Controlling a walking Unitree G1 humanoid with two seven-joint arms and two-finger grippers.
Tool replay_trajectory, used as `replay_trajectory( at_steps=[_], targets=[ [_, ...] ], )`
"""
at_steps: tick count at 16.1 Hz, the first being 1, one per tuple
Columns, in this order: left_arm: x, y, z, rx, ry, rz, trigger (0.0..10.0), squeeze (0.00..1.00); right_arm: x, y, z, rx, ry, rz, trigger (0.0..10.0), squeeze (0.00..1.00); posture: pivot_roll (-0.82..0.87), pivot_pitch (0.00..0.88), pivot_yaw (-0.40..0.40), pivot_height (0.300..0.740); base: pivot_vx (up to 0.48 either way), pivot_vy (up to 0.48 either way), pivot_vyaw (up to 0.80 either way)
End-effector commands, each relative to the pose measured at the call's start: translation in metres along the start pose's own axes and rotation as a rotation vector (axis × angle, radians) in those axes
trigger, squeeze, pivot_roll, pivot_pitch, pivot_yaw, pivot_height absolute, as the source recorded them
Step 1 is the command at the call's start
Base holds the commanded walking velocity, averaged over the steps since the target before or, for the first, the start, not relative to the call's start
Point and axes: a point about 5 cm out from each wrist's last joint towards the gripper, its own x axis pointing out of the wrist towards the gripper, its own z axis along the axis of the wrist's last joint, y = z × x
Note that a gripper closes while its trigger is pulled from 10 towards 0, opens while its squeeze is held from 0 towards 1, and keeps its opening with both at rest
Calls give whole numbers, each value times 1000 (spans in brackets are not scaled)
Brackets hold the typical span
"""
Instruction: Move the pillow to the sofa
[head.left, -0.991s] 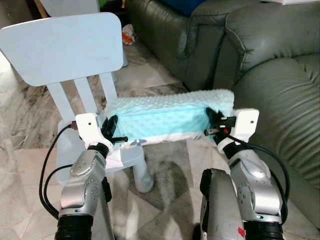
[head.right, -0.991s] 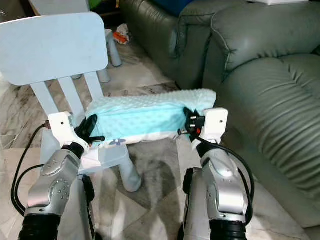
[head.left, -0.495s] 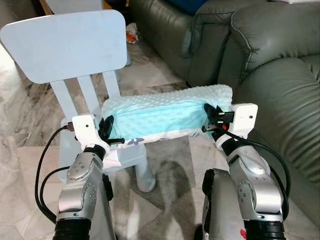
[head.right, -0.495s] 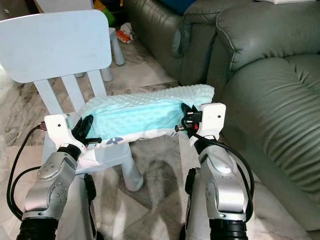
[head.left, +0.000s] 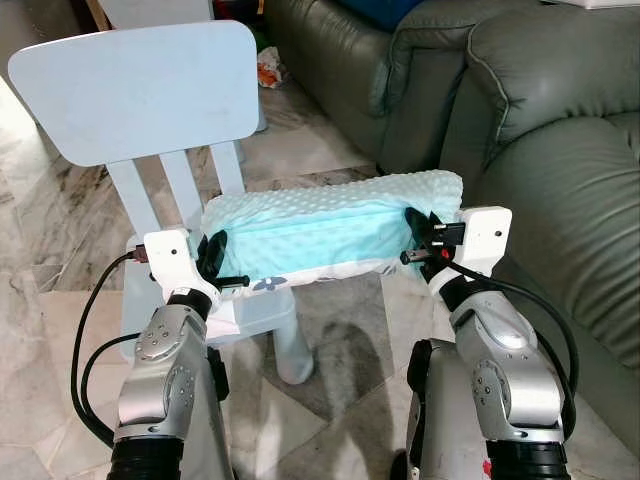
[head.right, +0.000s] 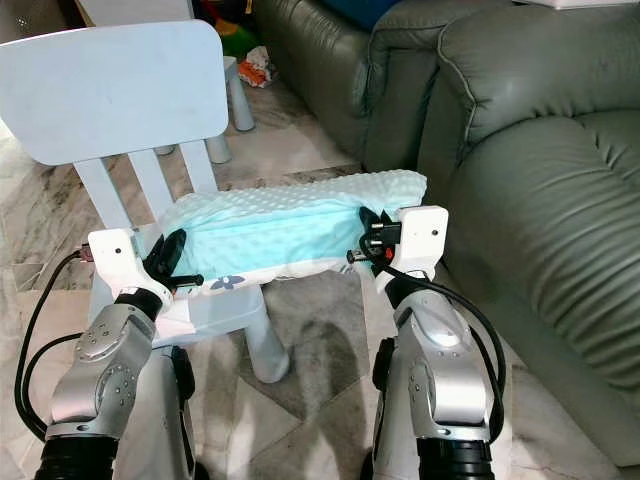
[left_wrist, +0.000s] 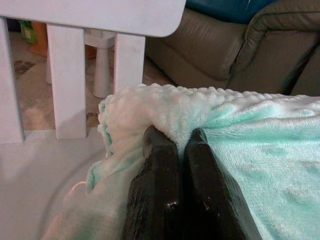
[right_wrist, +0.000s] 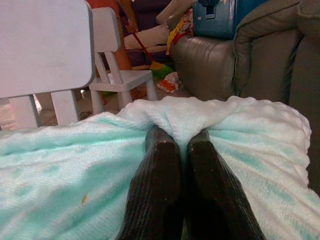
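A long mint-green pillow (head.left: 320, 228) with a bumpy white top is stretched between my two grippers, partly over the seat of a small white chair (head.left: 140, 95). My left gripper (head.left: 216, 262) is shut on the pillow's left end; its fingers (left_wrist: 170, 170) pinch a fold of the fabric. My right gripper (head.left: 420, 238) is shut on the right end, where black fingers (right_wrist: 175, 175) squeeze another fold. The grey-green leather sofa (head.left: 560, 150) stands just right of the pillow, its seat cushion beside my right wrist.
The chair's tall back (head.right: 110, 90) rises behind the pillow's left half. A second white chair (right_wrist: 117, 75), toys and a blue bag (right_wrist: 225, 17) sit further back. Marble floor (head.left: 320, 350) lies below my arms.
The head camera has shifted slightly, so the chair and sofa sit a little differently in view. Both grippers still hold the pillow's ends, the left one over the chair seat, much as before.
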Motion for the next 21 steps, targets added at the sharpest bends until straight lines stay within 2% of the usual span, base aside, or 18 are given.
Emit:
replay_trajectory(
  at_steps=[1, 7, 11, 21],
  targets=[
    [0, 1, 4, 11, -17, 5, 10000, 0, 1, 3, 14, -7, -55, 15, 10000, 0, -141, 0, 21, 402, 0, 0, 0],
    [1, 0, 2, 3, -3, 1, 10000, 0, 1, 3, 13, -1, -48, 12, 10000, 0, -148, 0, 23, 487, 0, 0, 0],
    [2, 0, 1, 0, 0, 0, 10000, 0, 1, 3, 13, 0, -44, 11, 10000, 0, -148, 0, 22, 522, 0, 0, 0],
    [4, -1, -2, 5, 22, 6, 10000, 0, 1, 2, 13, 10, -40, 15, 10000, 0, -152, 0, 20, 642, 0, 0, 0]
  ],
)
